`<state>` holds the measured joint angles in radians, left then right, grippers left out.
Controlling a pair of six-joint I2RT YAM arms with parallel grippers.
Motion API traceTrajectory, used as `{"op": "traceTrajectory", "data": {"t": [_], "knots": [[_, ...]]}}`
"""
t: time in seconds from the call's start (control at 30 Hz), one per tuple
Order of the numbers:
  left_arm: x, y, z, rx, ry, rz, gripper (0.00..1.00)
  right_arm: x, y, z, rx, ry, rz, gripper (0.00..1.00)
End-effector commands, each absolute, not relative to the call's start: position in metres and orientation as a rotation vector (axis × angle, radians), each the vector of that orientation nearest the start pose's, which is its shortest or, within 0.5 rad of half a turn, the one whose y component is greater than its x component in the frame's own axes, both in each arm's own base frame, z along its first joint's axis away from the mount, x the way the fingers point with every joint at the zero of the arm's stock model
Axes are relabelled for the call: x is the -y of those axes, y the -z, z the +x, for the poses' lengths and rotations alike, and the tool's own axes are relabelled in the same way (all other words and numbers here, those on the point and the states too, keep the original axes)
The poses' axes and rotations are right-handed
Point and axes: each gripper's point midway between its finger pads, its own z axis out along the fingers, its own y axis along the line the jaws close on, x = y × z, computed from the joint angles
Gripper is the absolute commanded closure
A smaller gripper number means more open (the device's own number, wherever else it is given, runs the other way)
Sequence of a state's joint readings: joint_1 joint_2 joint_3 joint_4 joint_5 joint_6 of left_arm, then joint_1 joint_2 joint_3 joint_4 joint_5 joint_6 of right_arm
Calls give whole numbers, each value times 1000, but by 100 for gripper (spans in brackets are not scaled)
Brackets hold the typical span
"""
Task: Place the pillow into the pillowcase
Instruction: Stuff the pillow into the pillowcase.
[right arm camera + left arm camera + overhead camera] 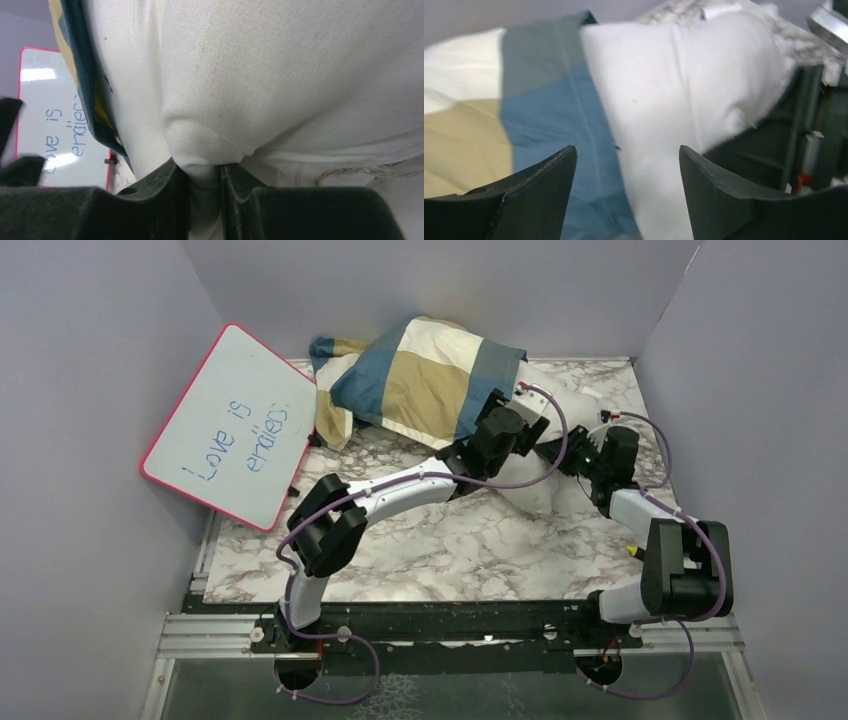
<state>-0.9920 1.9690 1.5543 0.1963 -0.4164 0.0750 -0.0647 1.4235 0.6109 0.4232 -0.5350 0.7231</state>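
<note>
- Pillow: white, at the far centre of the marble table; one end sheathed, the other bare.
- Pillowcase: blue, tan and cream checks, drawn over the pillow's left part.
- Left gripper: fingers spread, empty, above the pillowcase hem.
- Right gripper: pinching a fold of the pillow.

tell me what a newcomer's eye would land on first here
The checked pillowcase at the back of the table bulges with the white pillow, partly in, its bare end sticking out on the right. The right jaws pinch a fold of that end; the left jaws stand open by the case's hem. A pink-rimmed whiteboard with blue writing sits at the left.
</note>
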Motion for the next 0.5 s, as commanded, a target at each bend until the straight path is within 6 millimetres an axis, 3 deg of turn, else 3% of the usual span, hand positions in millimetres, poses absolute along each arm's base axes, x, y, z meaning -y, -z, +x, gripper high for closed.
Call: {"op": "traceTrajectory", "data": {"t": [0.0, 0.17, 0.4, 0.47], "knots": [[415, -214, 420, -1702, -15, 569, 23, -102, -133, 375, -2013, -981, 349, 73], [418, -204, 451, -1744, -76, 548, 22, -104, -138, 376, -2013, -981, 325, 73], [414, -185, 470, -1774, -114, 558, 21, -103, -137, 377, -2018, -971, 311, 73], [408, -182, 475, -1772, -139, 563, 30, -103, -137, 378, -2016, -974, 310, 73]]}}
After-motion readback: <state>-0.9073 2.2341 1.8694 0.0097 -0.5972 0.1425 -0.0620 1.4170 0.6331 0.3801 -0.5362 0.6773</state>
